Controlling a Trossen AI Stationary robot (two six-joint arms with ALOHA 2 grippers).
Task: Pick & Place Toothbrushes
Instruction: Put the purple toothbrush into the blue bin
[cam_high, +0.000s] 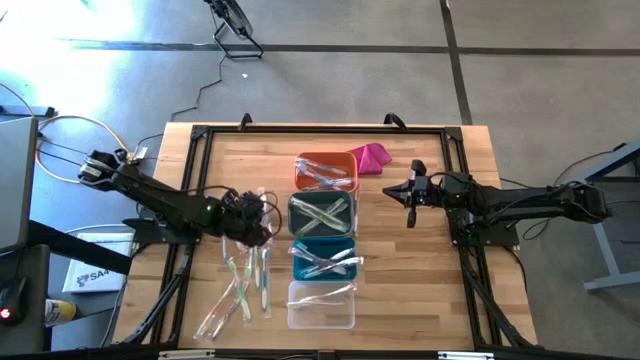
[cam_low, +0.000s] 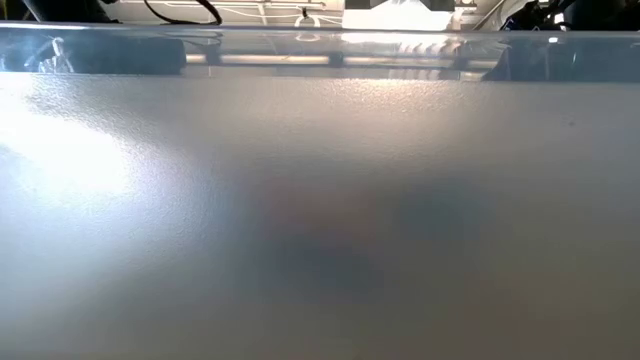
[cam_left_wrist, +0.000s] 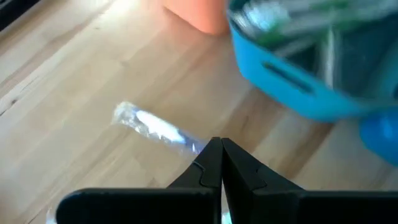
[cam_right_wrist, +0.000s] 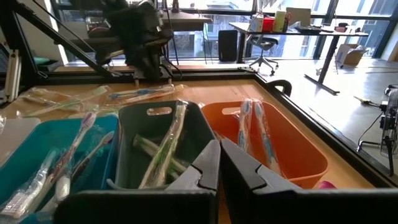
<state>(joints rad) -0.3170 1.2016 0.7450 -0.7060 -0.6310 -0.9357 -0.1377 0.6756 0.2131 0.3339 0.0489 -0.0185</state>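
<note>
Several wrapped toothbrushes (cam_high: 240, 280) lie loose on the wooden table, left of a column of bins, and more lie inside the bins. My left gripper (cam_high: 256, 216) is over the far end of that pile, shut on a blue-and-white wrapped toothbrush (cam_left_wrist: 152, 127). My right gripper (cam_high: 410, 196) waits right of the bins, shut and empty (cam_right_wrist: 219, 155). The low view shows only a grey blur close to the lens. My left gripper pinches the wrapped toothbrush between its two fingertips, by one end of the wrapper (cam_left_wrist: 191, 145). The rest sticks out sideways past the tips, over the bare wood. I cannot tell whether the free end (cam_left_wrist: 123, 112) rests on the table.
The orange bin (cam_high: 325, 170), grey bin (cam_high: 322, 213), teal bin (cam_high: 323, 258) and clear bin (cam_high: 321, 303) run from far to near down the table's middle. A magenta cloth lump (cam_high: 371, 156) lies beside the orange bin. Bare wood lies right of the bins.
</note>
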